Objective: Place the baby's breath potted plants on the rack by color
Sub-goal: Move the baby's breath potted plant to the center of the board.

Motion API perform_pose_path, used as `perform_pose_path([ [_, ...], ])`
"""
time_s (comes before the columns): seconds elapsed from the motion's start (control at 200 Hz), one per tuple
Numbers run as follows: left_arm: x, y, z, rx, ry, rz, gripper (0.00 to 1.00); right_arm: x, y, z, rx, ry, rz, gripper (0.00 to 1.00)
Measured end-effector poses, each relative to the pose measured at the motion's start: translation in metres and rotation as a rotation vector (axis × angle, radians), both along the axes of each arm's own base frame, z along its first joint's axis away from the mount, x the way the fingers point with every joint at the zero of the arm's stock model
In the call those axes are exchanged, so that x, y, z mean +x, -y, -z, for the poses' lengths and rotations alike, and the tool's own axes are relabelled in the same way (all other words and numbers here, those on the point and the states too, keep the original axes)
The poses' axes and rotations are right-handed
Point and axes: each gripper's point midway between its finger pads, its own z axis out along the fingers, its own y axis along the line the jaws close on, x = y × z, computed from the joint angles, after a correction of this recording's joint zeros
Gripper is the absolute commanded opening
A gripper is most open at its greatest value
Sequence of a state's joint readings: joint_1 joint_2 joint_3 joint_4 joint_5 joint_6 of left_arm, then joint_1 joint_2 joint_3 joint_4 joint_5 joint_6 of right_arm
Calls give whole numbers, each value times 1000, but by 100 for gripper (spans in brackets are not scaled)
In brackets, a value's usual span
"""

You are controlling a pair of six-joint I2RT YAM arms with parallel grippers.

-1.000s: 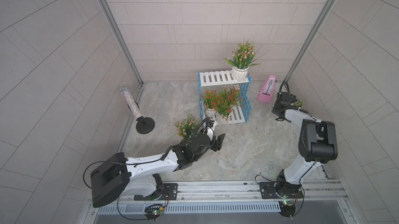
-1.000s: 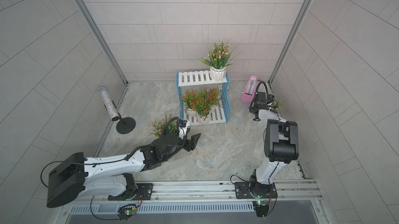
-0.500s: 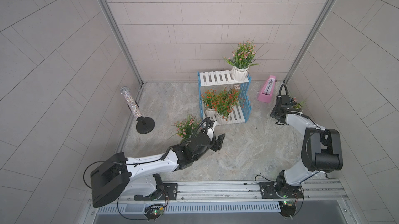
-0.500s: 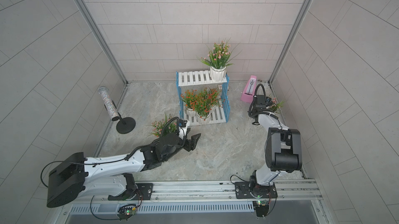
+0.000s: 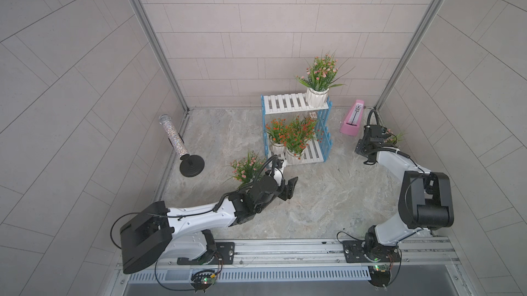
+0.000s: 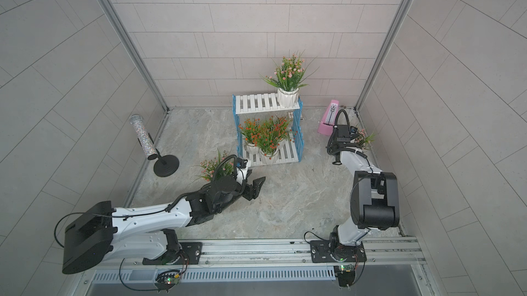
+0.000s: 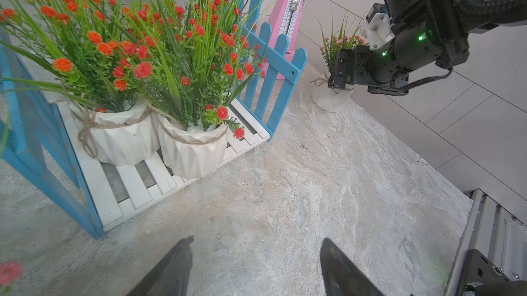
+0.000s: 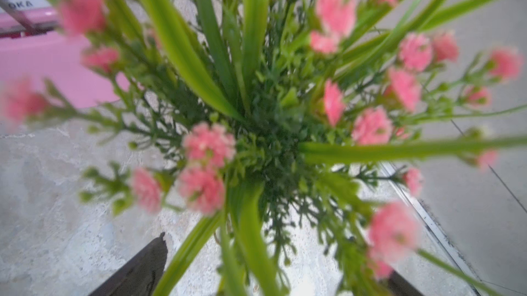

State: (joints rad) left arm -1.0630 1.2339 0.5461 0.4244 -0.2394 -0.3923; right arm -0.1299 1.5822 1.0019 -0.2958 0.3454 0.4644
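Observation:
The rack point(image 5: 282, 103) stands at the back. Its top shelf bears one pink baby's breath potted plant point(image 5: 318, 80). Two orange-red plants point(image 5: 276, 134) point(image 5: 298, 137) share the lower shelf point(image 7: 134, 186). Another pink plant point(image 5: 245, 169) stands on the floor behind my left wrist. My left gripper point(image 5: 289, 189) point(image 7: 256, 244) hovers open and empty over bare floor in front of the rack. My right gripper point(image 5: 382, 137) point(image 8: 278, 254) is open, its fingers point(image 8: 142, 269) wide on either side of a pink plant point(image 8: 271, 137) point(image 7: 330, 100) by the right wall.
A pink metronome point(image 5: 352, 122) stands close behind the right gripper, between the rack and the right wall. A glittery tube on a black round stand point(image 5: 191, 167) leans at the left wall. The enclosure walls hem in the marble floor point(image 5: 328, 200).
The right arm's elbow has swung toward the front rail while its gripper stays at the pink plant by the right wall. The left arm has not moved.

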Motion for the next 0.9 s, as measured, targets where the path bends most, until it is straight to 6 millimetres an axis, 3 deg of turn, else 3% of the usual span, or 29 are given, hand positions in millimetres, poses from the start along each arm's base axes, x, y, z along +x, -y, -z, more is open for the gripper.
perform_pose_path([
  [0.375,-1,-2,4,-2,1,-1,75,30,31,-2,-21,-1,39,99],
  [0.695,-1,-2,3,-9,5,-1,75,41,33,16,10,-30,31,99],
  [0.901,-1,-2,4,-9,5,0,75,49,35,14,16,-20,29,99],
])
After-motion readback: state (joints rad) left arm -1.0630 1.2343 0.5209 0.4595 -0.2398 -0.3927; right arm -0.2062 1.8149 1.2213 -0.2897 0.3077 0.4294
